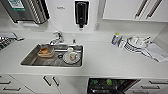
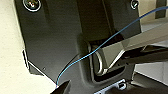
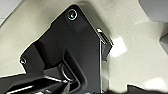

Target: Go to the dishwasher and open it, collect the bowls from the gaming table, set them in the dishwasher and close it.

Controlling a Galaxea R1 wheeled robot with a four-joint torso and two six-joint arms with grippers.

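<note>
End effector state on both arms, I can't tell; I see the dishwasher (image 1: 110, 86) open under the counter (image 1: 105, 60), sink (image 1: 53, 55) on its left.

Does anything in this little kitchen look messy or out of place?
Mostly tidy. Unwashed things sit in the stainless-steel sink: a white mug on a plate and a clear container with orange contents. Below the white counter, the dark dishwasher stands open, green items inside.

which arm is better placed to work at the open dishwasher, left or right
Probably right: in the head view the dishwasher stands open below the counter, right of the picture's centre and of the sink, so on the robot's right. Neither wrist view settles it.
</note>
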